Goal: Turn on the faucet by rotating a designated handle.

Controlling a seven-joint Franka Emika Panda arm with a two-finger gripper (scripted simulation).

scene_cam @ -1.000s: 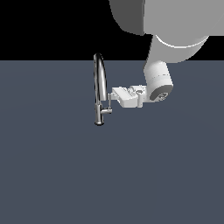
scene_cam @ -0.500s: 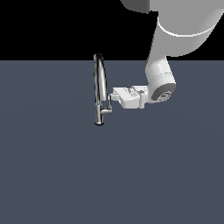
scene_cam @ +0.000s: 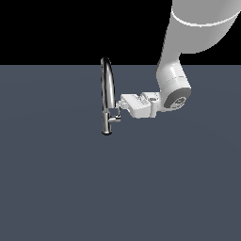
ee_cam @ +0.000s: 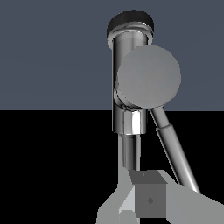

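The chrome faucet [scene_cam: 108, 94] stands upright on the grey floor, with its tall arched spout above a cylindrical base. In the wrist view its base [ee_cam: 127, 113] is close ahead. The handle [scene_cam: 116, 118] is a short side stub near the base. In the wrist view it shows as a round cap with a thin lever [ee_cam: 173, 151] slanting away from it. My gripper [scene_cam: 120, 104] reaches in from the exterior view's right, with its tip against the faucet just above the stub. The fingers [ee_cam: 148, 199] look closed together and hold nothing, beside the lever.
A flat dark grey floor [scene_cam: 61, 179] spreads all around the faucet. My white arm [scene_cam: 174, 84] comes down from the upper part of the exterior view's right.
My upper arm has swung toward the exterior view's right and risen. The hand has stayed at the faucet, shifting only slightly. The faucet looks unmoved, but its handle's lever has tilted a little.
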